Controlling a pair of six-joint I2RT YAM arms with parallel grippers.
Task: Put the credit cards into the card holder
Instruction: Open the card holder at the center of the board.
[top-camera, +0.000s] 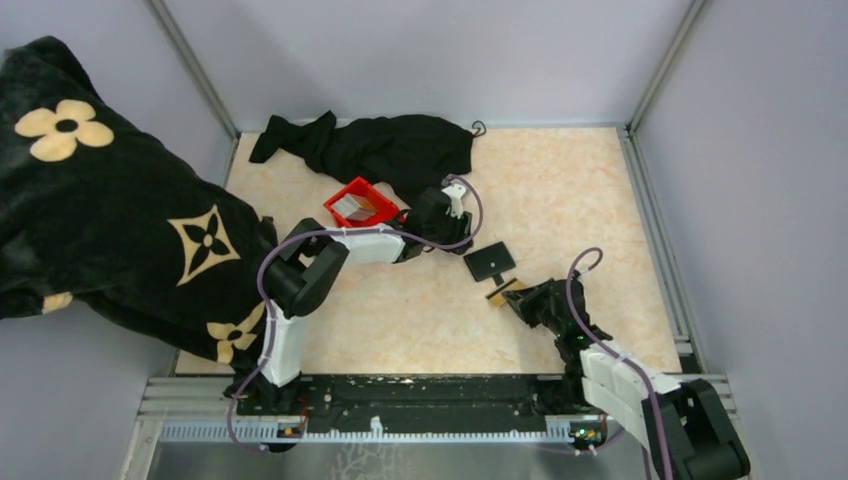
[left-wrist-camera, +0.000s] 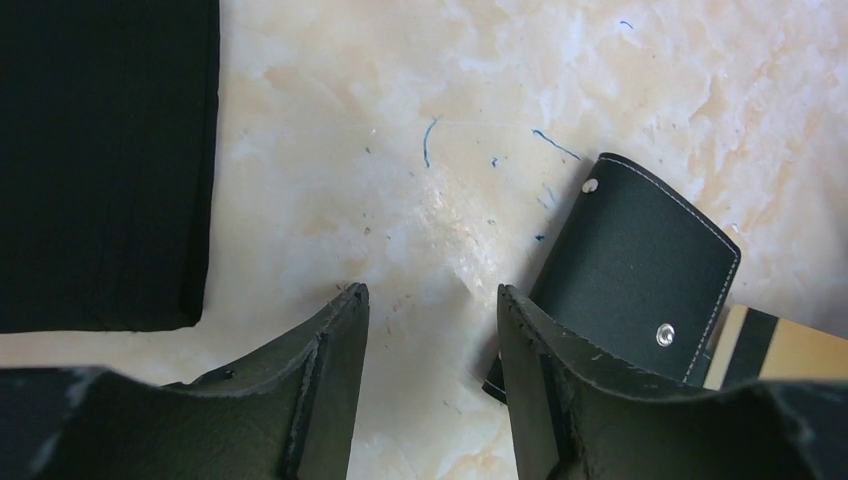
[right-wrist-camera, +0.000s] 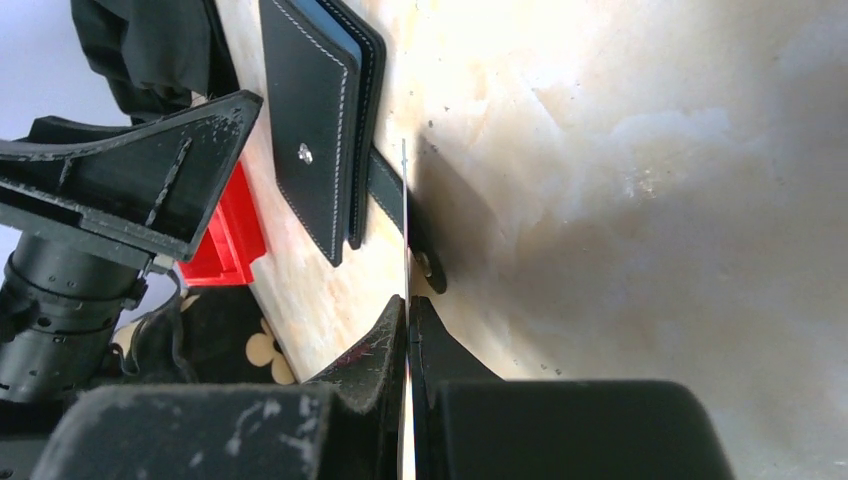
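My right tool (right-wrist-camera: 407, 318) is pinched shut on a thin tan-gold plastic card with a dark stripe (left-wrist-camera: 790, 352). The card's free end is still just short of the near side of the flat black stitched folding card holder (left-wrist-camera: 640, 265), which lies on the marbled bench (top-camera: 560, 190) just ahead of it, towards my left arm. My right arm reaches low. My left tool (left-wrist-camera: 432, 300), fingers apart and empty, hovers beside the holder. The card has not entered a slot.

Soft, even light fills the top view, and the desk (top-camera: 560, 180) is bright with faint shadows. In the right wrist view glare whitens it, and a dark shadow spreads beside the card (top-camera: 503, 292). Both wrist views blur nearest the lens.
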